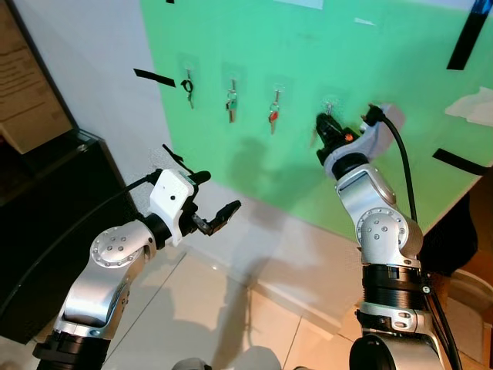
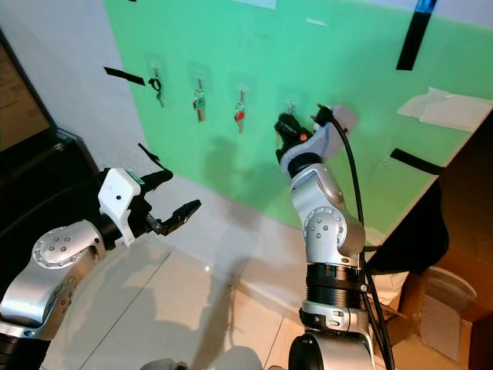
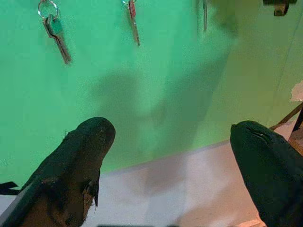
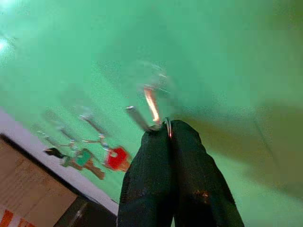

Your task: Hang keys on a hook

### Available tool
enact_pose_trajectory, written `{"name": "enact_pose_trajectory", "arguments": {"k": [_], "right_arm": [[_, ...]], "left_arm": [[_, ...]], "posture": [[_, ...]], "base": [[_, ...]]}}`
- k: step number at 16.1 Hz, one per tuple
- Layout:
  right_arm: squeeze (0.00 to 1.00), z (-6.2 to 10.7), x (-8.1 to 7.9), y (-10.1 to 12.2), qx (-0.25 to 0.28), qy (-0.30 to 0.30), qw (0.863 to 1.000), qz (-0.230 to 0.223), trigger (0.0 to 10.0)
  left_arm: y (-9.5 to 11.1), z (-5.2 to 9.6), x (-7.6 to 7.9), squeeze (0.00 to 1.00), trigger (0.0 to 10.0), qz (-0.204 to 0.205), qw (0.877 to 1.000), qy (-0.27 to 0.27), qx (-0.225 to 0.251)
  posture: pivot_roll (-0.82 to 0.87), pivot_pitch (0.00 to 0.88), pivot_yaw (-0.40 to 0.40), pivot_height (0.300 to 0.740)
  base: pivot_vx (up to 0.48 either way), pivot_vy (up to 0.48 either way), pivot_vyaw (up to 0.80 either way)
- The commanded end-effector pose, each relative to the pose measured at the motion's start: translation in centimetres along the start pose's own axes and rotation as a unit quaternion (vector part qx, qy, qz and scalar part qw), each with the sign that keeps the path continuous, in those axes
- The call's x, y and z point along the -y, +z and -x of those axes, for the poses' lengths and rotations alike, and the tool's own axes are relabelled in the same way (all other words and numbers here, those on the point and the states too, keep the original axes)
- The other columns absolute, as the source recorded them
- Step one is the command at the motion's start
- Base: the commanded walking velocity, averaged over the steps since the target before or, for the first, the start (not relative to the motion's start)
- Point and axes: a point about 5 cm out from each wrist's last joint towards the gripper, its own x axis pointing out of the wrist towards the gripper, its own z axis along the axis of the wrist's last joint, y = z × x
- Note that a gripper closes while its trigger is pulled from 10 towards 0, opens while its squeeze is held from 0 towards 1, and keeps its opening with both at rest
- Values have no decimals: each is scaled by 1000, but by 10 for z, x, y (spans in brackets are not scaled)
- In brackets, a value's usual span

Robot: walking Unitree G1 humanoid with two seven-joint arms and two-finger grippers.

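Note:
A green board (image 1: 308, 154) on the wall carries a row of clear hooks. Three of them hold keys: a black one (image 1: 189, 86), a green one (image 1: 230, 102) and a red one (image 1: 273, 113). My right gripper (image 1: 326, 125) is raised against the fourth hook (image 1: 330, 102). In the right wrist view its fingers (image 4: 156, 161) are shut on a key ring (image 4: 167, 126), right at the clear hook (image 4: 154, 97), with the key's shaft (image 4: 137, 117) sticking out beside it. My left gripper (image 1: 219, 191) hovers open and empty, lower and to the left of the board.
A dark cabinet (image 1: 46, 223) stands at the left by the left arm. Black tape strips (image 1: 154, 77) mark the board's edges. Pale floor tiles (image 1: 231, 308) lie below, and a cardboard box (image 2: 447, 308) sits at the lower right.

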Motion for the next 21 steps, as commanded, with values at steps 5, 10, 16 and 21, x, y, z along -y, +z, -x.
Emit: {"name": "enact_pose_trajectory", "arguments": {"k": [5,10,16,21], "right_arm": [[0,8,18,-23,-63,-37,997,7,10000],[0,10,5,-5,-8,15,1000,-25,10000],[0,6,-8,15,43,54,997,-42,10000],[0,-2,-9,8,28,49,998,-38,10000]], "left_arm": [[3,1,3,0,10000,-7,1000,-7,2],[3,1,2,0,10000,-8,1000,-5,2],[4,1,1,0,10000,-11,1000,-2,2],[4,2,0,0,10000,-13,1000,3,1]], "posture": [[48,0,-13,740],[51,0,-16,740],[67,0,-30,740],[79,0,-35,740]], "base": [[0,0,0],[0,0,0],[0,0,0],[0,0,0]]}}
